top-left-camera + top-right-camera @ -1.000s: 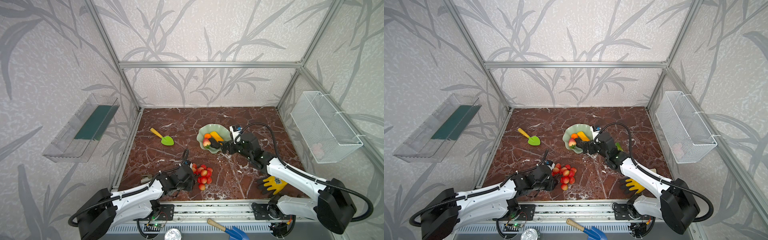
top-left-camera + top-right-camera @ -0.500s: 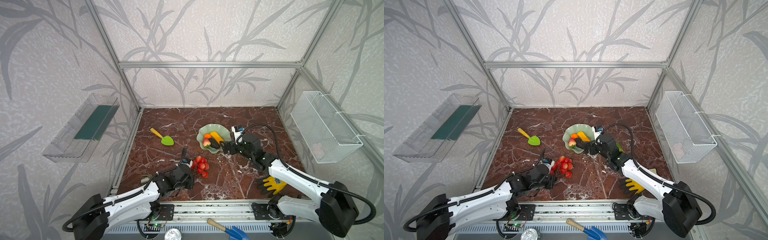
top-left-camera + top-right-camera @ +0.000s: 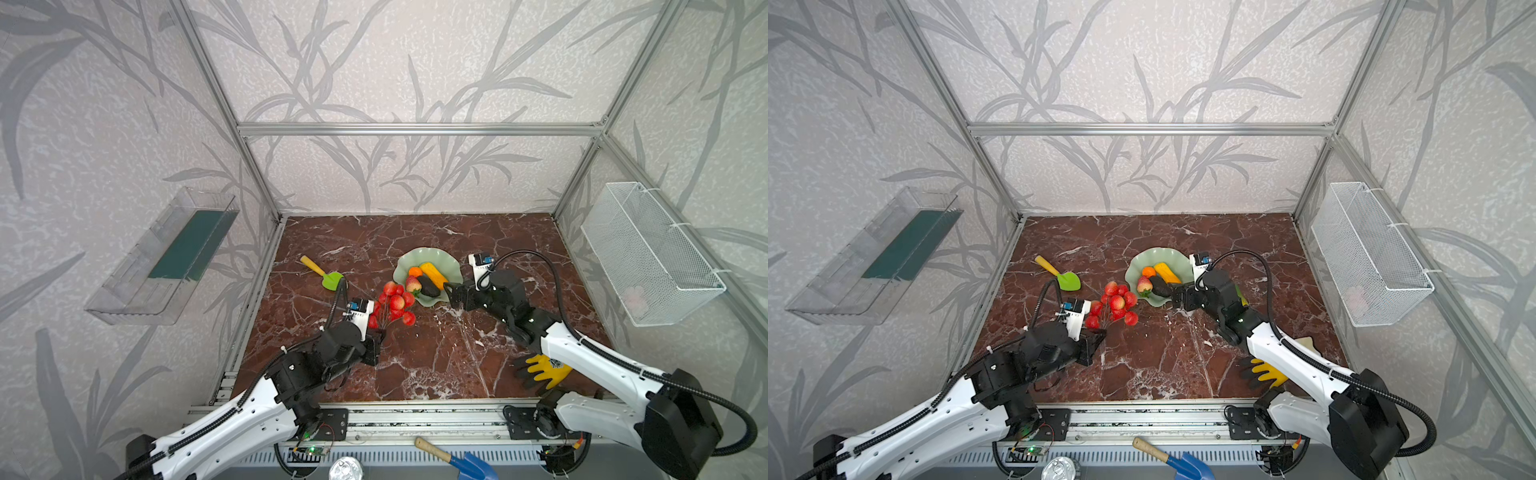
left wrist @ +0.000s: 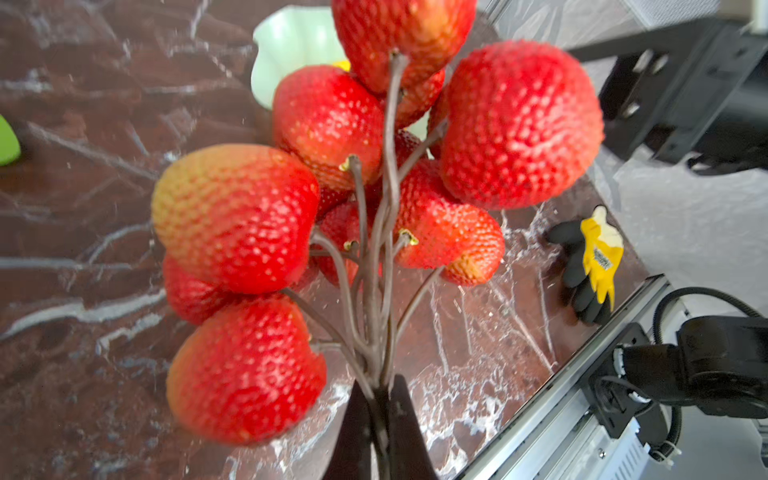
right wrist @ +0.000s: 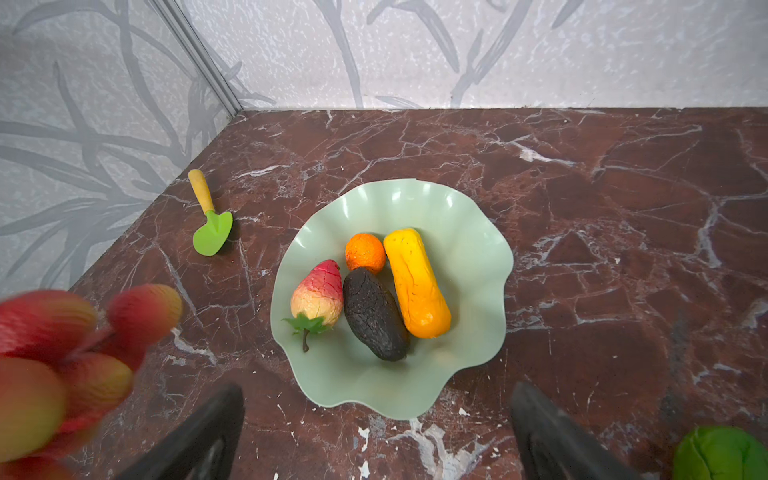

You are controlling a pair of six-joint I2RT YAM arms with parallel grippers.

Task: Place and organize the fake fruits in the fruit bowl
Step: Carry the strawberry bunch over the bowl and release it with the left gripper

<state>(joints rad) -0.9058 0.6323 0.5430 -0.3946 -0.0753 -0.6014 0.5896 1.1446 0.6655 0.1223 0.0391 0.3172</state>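
Top views both take in the brown marble table. A white wire basket hangs at the right of the frame and a clear wall tray at the left.

The left arm rises from the lower left corner toward mid-frame. Its left gripper is pressed together on the dark stems of the bunch of red berries. The berries fan out just left of the fruit bowl, outside it. The right arm stretches from the lower right, bent at the elbow. The right gripper sits at the bowl's lower right rim.

The right wrist view alone shows that gripper's fingers spread wide and empty, with the bowl's near rim between them. It also shows the bowl's contents plainly: the elongated yellow-orange fruit, the dark avocado beside it, the red strawberry and the small orange ball. A green lump sits at the picture's edge.

The left wrist view alone shows the stems pinched between the two dark tips. The yellow-and-black glove lies near the table's edge, and the print on its small label is too small to read.

The green toy shovel lies left of the bowl.
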